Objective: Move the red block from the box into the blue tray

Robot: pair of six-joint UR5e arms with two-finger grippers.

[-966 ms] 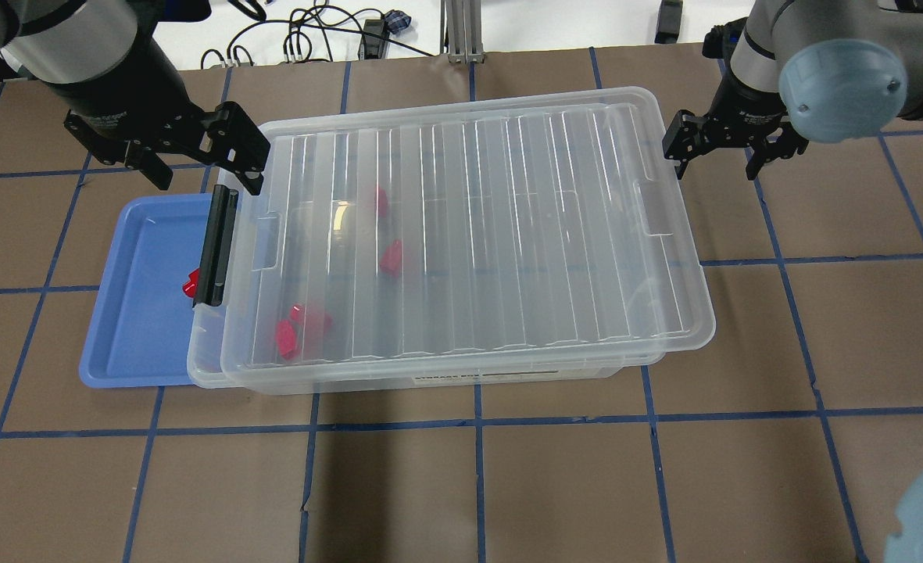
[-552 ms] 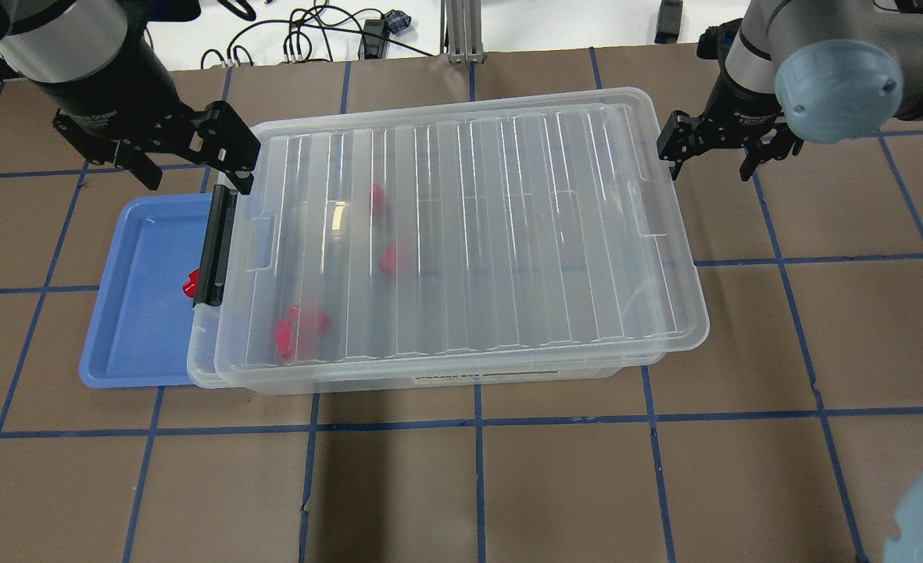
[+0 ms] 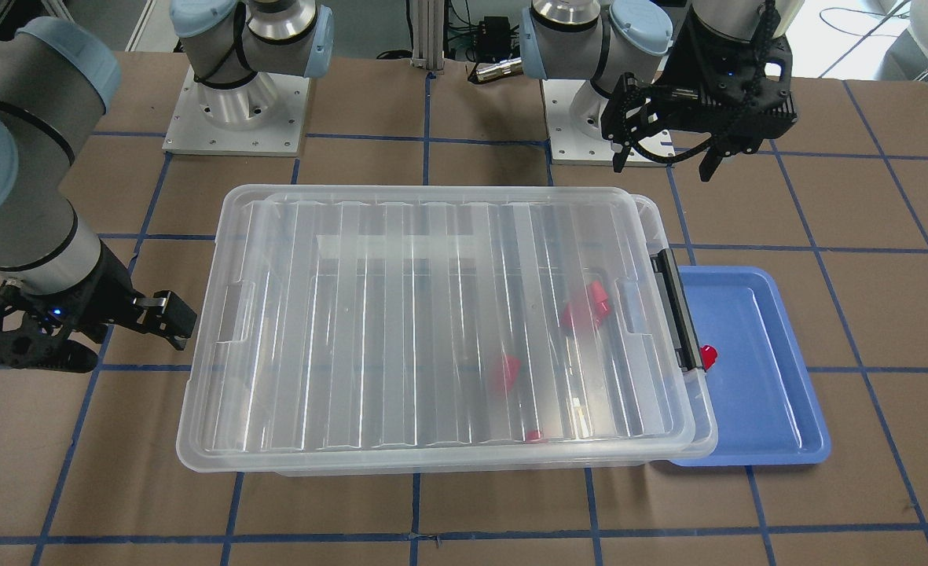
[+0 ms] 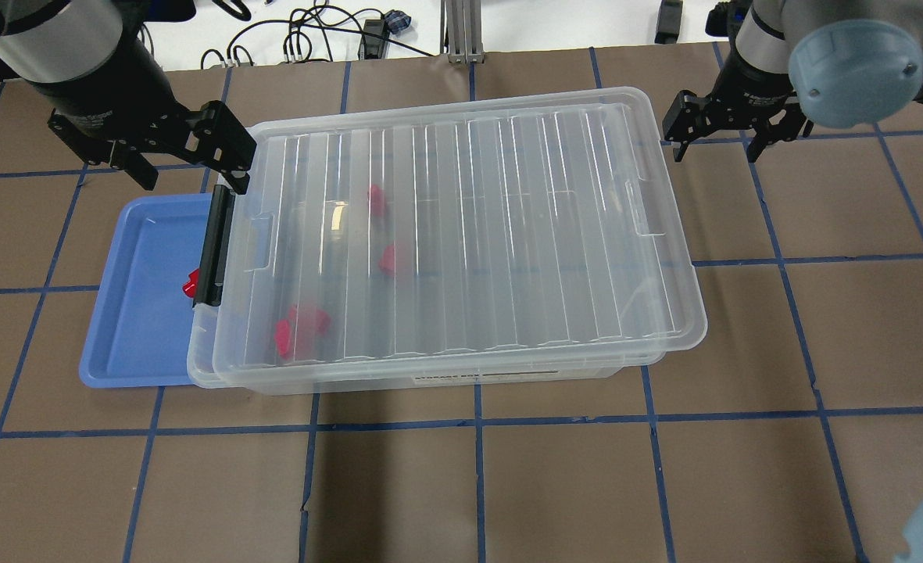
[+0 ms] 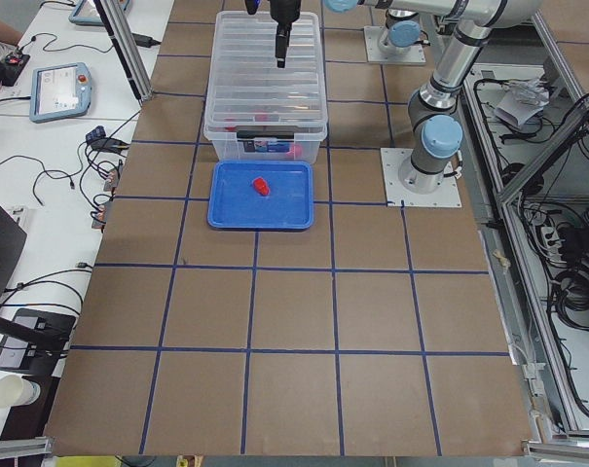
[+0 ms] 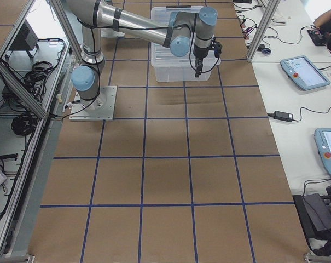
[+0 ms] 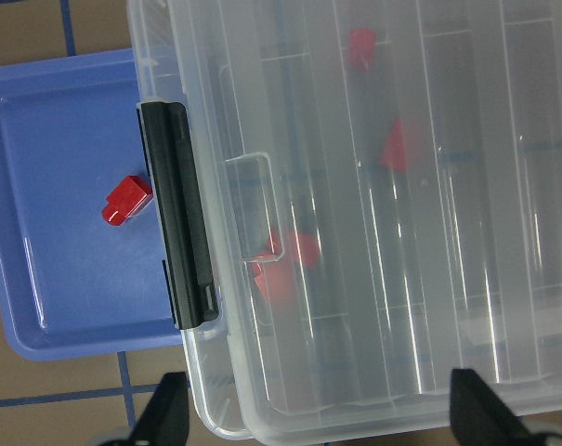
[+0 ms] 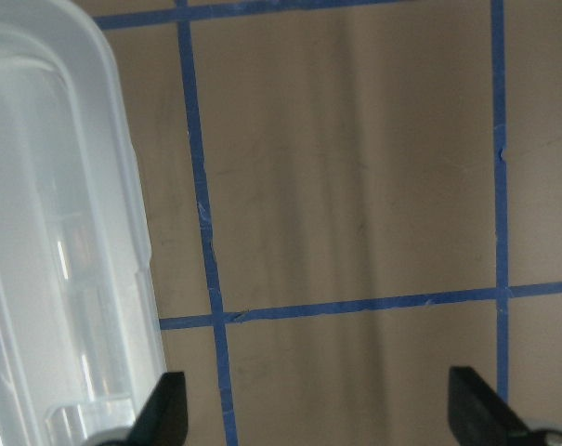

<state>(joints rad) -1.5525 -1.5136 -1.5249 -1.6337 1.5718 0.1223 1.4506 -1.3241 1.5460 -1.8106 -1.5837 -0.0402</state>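
The box [image 4: 461, 234] is a clear bin in the middle of the table, with its ribbed lid lying on top slightly askew and a black latch bar [image 4: 215, 246] at its left end. Several red blocks [image 4: 389, 259] show through the lid. The blue tray [image 4: 137, 313] lies against the latch end, and one red block [image 4: 189, 283] sits in it, clearest in the left wrist view [image 7: 125, 200]. My left gripper [image 4: 187, 156] is open and empty above the box's far left corner. My right gripper [image 4: 715, 145] is open and empty beyond the box's far right corner.
The brown table top [image 4: 477, 485] has a blue tape grid. The arm bases [image 3: 236, 102] stand on the robot's side of the box. Cables [image 4: 313, 35] lie past the far edge.
The lid has shifted a little to the left on the box. The open right gripper has drawn back slightly toward the far edge, away from the lid.
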